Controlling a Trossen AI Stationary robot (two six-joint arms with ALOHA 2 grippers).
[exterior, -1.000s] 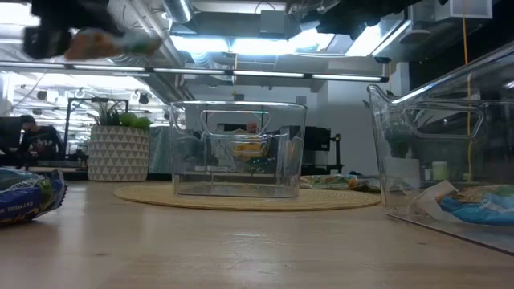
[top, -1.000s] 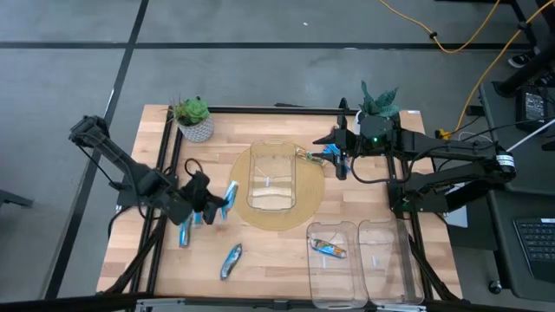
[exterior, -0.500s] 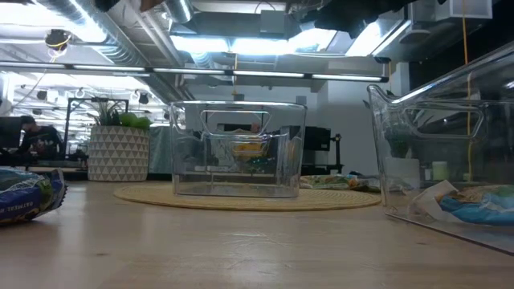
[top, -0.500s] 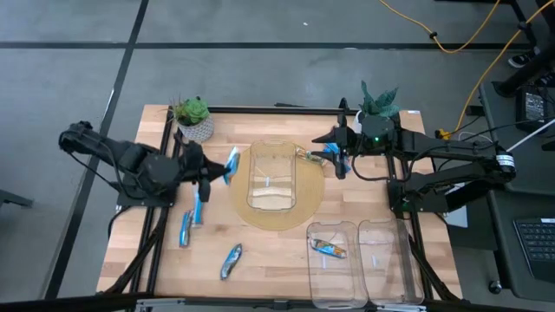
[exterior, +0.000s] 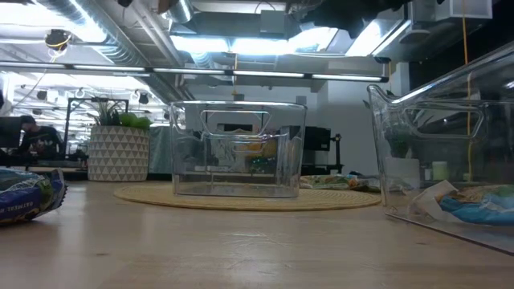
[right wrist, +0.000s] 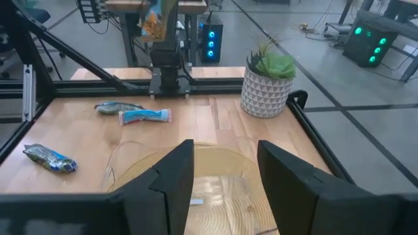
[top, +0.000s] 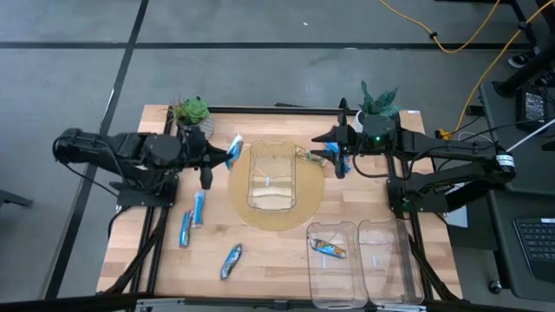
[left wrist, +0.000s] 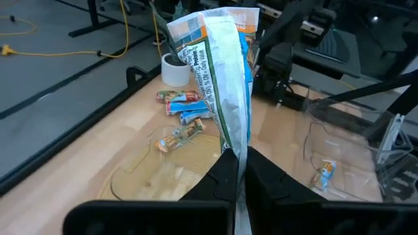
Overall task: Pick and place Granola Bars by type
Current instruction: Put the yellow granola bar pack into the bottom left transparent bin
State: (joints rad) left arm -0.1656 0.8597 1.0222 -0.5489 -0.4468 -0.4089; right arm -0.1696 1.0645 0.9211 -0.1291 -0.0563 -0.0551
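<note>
High view. I have the left gripper raised above the far left of the surface, just left of the centre bin on the round mat. Its fingers are closed on one granola bar, blue and white. Three more bars lie on the left of the surface: two close together and one nearer the front. One bar already lies in the left of the two near-right bins; the bin beside it looks empty. The right gripper waits at the far right edge of the mat, over a few more bars.

Risk: the held bar is closest to the centre bin. Releasing there may not sort it with its own type, and I cannot confirm which bin takes which type.

Low view. I see the centre bin and one near-right bin with a wrapper inside. Neither gripper's fingers are clearly shown. The bin walls stand tall, so a low carry could strike a rim and shift a bin.

Left wrist view. The held bar stands upright, pinched at its bottom end only, between the left fingers. I judge this grip marginal: a fast swing could make the wrapper swivel or slip out.

Right wrist view. The right gripper hovers with its fingers apart and empty above the mat. The potted plant stands near the left arm's route; a wide swing could clip it.
</note>
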